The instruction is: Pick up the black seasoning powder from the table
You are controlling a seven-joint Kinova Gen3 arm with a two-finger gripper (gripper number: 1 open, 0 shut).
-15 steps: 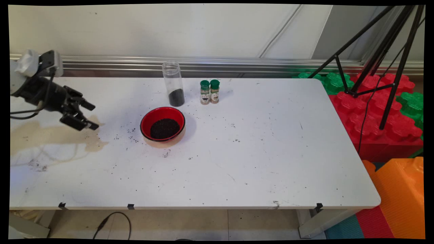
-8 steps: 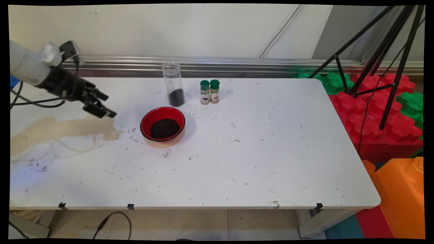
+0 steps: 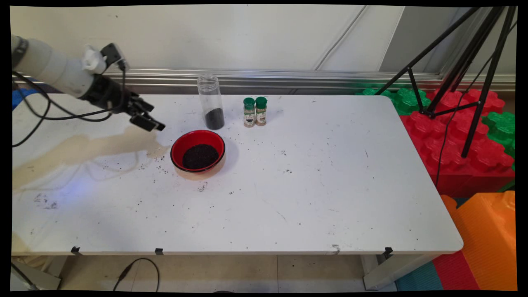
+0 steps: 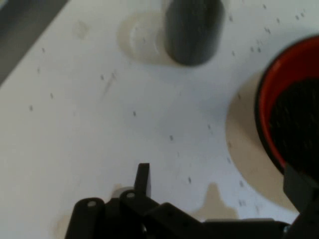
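Gripper (image 3: 153, 118) moved nearer red bowl (image 3: 177, 143) holding black grains (image 3: 200, 156).

White table (image 3: 330, 198) bears red bowl (image 3: 198, 151), clear jar (image 3: 210, 102), two spice bottles (image 3: 255, 111).

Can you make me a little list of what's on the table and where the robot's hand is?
gripper: open, holding nothing, in the air above the table, left of the red bowl
red bowl: upright, filled with small black grains
clear jar: upright behind the bowl, no lid, black grains at its bottom
spice bottles: two, green caps, side by side, right of the jar
table: white, scattered black specks
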